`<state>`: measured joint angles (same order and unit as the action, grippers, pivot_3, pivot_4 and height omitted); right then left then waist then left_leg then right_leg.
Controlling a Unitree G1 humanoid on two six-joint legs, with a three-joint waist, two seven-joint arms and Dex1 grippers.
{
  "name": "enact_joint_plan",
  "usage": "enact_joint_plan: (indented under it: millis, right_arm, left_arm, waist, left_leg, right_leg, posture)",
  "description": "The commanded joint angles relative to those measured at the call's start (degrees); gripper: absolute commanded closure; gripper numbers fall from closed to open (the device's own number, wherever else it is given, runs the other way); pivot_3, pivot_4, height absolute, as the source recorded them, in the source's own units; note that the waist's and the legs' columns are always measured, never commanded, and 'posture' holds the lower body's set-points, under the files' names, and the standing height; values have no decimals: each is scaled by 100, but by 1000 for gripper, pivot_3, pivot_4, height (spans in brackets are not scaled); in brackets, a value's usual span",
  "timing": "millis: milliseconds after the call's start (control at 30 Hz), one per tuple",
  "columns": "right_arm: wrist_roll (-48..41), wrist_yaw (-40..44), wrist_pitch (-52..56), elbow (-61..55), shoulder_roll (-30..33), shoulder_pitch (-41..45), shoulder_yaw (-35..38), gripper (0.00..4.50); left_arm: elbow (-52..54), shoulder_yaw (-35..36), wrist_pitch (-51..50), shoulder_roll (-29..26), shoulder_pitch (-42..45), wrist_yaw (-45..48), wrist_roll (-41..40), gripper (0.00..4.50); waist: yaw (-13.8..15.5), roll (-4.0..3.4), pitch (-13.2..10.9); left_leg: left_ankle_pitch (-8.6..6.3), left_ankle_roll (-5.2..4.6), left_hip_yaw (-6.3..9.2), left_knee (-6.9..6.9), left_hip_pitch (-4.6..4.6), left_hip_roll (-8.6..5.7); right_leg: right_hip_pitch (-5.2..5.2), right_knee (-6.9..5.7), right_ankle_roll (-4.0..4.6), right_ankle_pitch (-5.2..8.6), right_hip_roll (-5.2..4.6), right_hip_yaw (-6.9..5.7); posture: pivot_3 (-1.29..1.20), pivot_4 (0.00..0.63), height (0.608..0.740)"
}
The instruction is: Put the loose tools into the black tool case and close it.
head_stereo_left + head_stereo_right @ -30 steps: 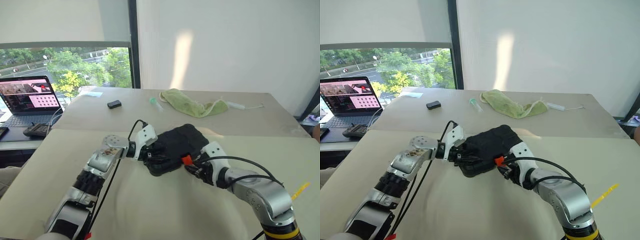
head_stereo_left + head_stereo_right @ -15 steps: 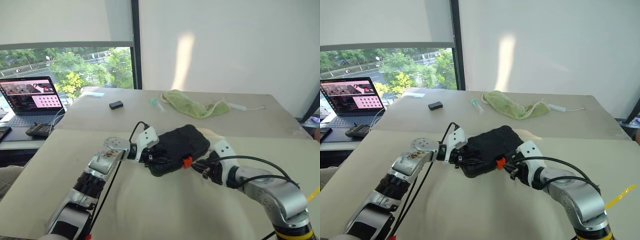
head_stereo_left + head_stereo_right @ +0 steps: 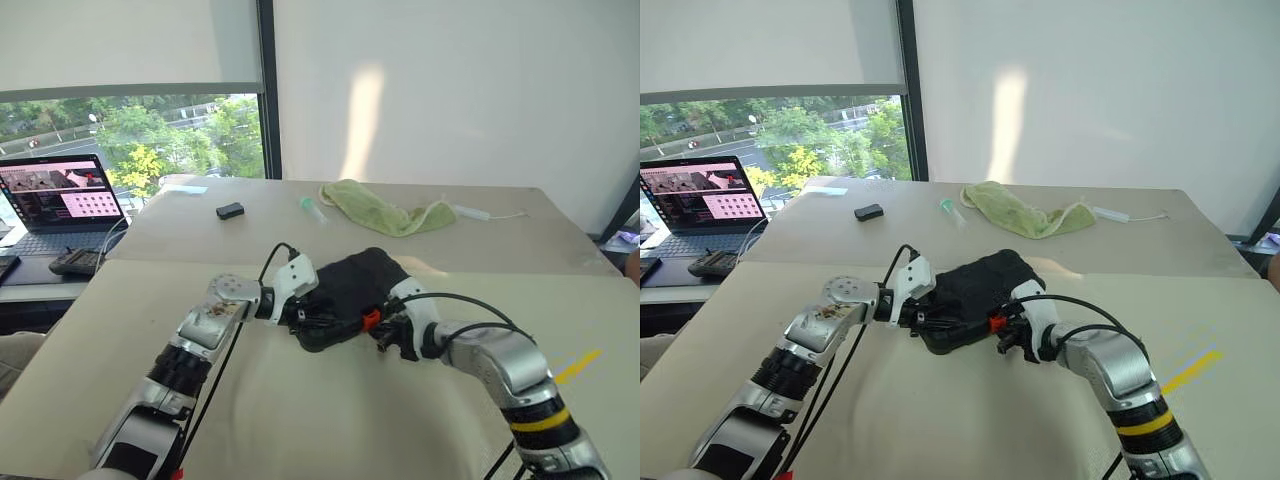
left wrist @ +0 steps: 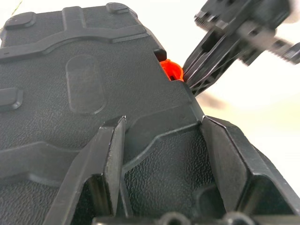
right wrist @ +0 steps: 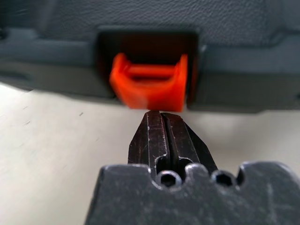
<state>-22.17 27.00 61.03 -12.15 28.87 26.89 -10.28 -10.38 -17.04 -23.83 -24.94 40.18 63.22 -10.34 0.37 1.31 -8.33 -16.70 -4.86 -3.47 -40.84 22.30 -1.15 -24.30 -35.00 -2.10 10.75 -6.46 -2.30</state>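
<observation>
So we're at the very end of this one, as far as we can judge: the black tool case (image 3: 352, 296) sits lid-down in the middle of the counter (image 3: 300, 420) and no loose tools are lying around it, so we reckon they're all inside already. What's left is the orange latch (image 5: 149, 87), which sticks out of its notch on the case's near edge, at about 6 o'clock on the case.

The left tool (image 4: 161, 164) has its two fingers spread over the case's end at about 9 o'clock, straddling the textured shell, which looks to us like bracing rather than a proper pinch. The right tool (image 5: 164, 136) has its fingers pressed fully together into one blunt tip, holding nothing, and that tip sits right at the lower lip of the latch, touching or just about.

Next move, we think, is a short firm push on the latch toward the case until it snaps flush, while the left tool keeps the case from sliding. The tip is narrow, so it could slip off the latch edge.
</observation>
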Motion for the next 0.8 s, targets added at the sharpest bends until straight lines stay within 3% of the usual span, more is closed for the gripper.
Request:
enact_joint_plan:
  millis: [33,167,200,300,400,567,633,800]
  right_arm:
    - [101,248,-809,-494,100,-100,129,4451]
    - [-107,657,-1911,-1681,266,-1248,726,4451]
    - [-129,546,-2058,-1828,208,-1496,1001,4189]
    - [-312,742,-2424,-2406,346,-2466,1686,3327]
    - [-454,942,-2703,-2874,460,-3436,2508,2375]
    - [-655,1678,-3344,-3071,596,-4962,3803,562]
    - [-700,1845,-3528,-3048,578,-5326,4146,51]
    - [-1005,2296,-3750,-3023,636,-5959,4810,51]
  left_arm:
    - [-150,-172,-13,-29,-266,-11,171,1765]
    - [256,567,476,183,-667,-535,-204,1765]
    - [411,705,347,146,-748,-533,-340,1765]
    - [1221,1322,-460,-21,-1200,-497,-1144,1045]
    - [2101,1915,-910,-309,-1919,-644,-1702,39]
    - [2896,2747,-1143,-1025,-3354,-531,-2134,0]
    - [3002,3031,-1154,-1159,-3743,-619,-2220,0]
    - [3473,3465,-996,-1438,-4755,-657,-2264,0]
  waist:
    - [0,0,0]
    - [0,-4,2]
    - [-4,-6,3]
    - [3,-5,1]
    - [22,-10,-3]
    - [33,-24,-11]
    - [34,-27,-13]
    - [48,-39,-20]
  left_leg:
    - [0,0,0,0,0,-1]
    - [-1,0,0,11,3,1]
    - [-1,1,1,13,5,3]
    - [0,3,1,12,12,8]
    - [-11,2,2,12,8,12]
    - [-17,8,2,10,5,12]
    - [-20,10,3,13,-5,16]
    - [-44,55,2,13,-13,20]
  right_leg:
    - [0,0,0,0,-1,1]
    - [-6,4,-3,3,0,2]
    - [-8,5,-7,6,-1,4]
    - [-11,6,-8,7,-2,4]
    - [-8,6,-12,11,-9,3]
    - [-6,9,-10,14,-17,7]
    - [-1,9,-5,18,-19,7]
    - [0,12,27,48,-51,3]
  posture:
    - [0,150,740]
    - [0,150,740]
    - [0,150,740]
    - [0,150,740]
    - [0,150,740]
    - [0,150,740]
    - [0,150,740]
    - [0,150,740]
